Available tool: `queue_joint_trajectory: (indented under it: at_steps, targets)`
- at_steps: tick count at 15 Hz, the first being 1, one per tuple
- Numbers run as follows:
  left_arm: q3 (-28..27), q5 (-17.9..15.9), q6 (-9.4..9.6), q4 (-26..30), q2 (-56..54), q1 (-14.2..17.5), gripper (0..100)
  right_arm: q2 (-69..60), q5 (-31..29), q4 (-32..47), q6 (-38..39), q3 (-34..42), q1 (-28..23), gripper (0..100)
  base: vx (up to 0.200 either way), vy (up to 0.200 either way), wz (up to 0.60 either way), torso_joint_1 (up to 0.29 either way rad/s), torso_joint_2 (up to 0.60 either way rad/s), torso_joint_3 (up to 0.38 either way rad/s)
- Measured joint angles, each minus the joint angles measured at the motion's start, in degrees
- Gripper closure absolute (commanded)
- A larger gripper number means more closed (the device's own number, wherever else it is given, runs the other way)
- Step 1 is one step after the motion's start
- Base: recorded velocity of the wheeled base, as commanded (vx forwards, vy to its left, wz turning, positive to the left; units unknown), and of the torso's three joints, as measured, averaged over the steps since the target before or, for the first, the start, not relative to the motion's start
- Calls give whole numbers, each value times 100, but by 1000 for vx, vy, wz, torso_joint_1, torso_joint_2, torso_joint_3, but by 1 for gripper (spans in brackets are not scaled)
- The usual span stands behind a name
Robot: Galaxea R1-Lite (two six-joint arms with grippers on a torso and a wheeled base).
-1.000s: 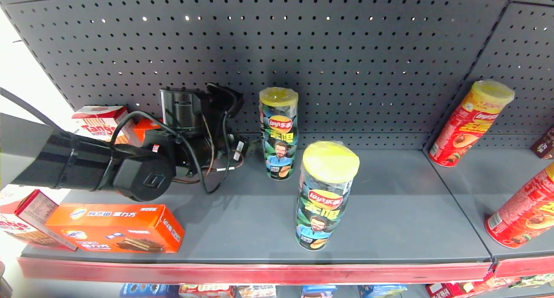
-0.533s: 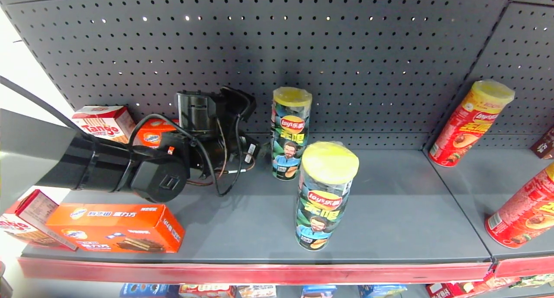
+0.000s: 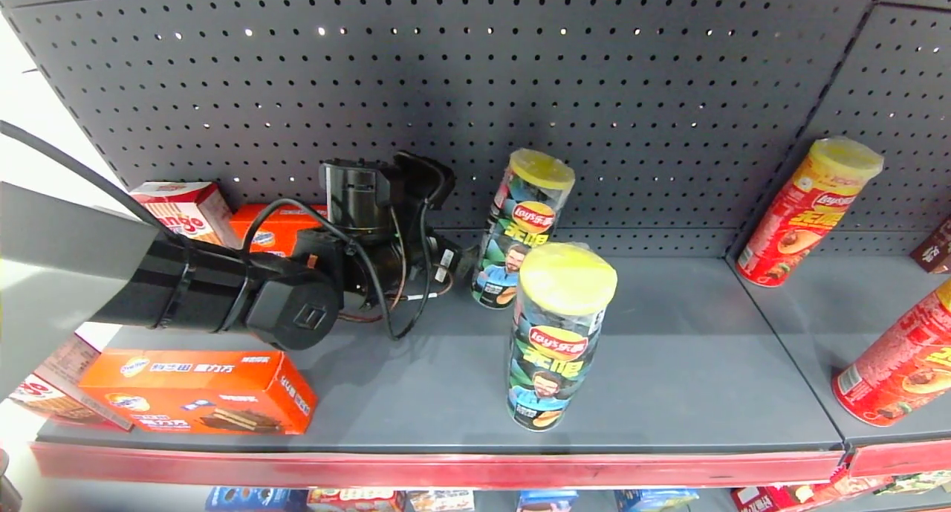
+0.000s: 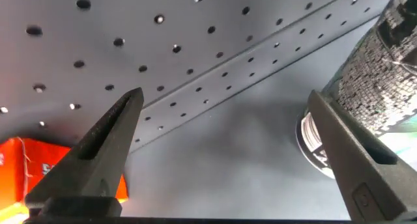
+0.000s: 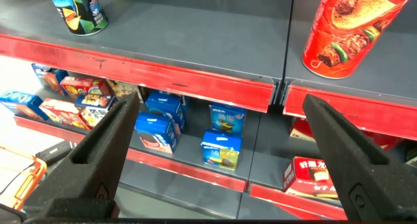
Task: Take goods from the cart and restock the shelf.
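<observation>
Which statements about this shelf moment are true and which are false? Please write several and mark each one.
1. The rear chip can stands upright. False: it is tilted, with its lid leaning toward the robot's right.
2. The front chip can stands upright on the shelf. True.
3. The left gripper is shut on the rear chip can. False: its fingers are apart, and the can is beside one finger.
4. An orange box lies near the shelf's front edge, on the robot's left. True.
5. The right gripper is open and holds nothing. True.
</observation>
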Motion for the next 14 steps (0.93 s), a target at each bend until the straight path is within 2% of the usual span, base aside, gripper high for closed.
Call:
queue_joint_trajectory:
  at_steps: [6,14]
  targets:
    - [151,52,-50,2,0,15,0,0,-2,0,0,0,0,0,0,0,0,0,0,0]
    - [546,61,9,0,-193,278,0,0,-2,-2,-6,0,0,0,0,0,0,0,0,0]
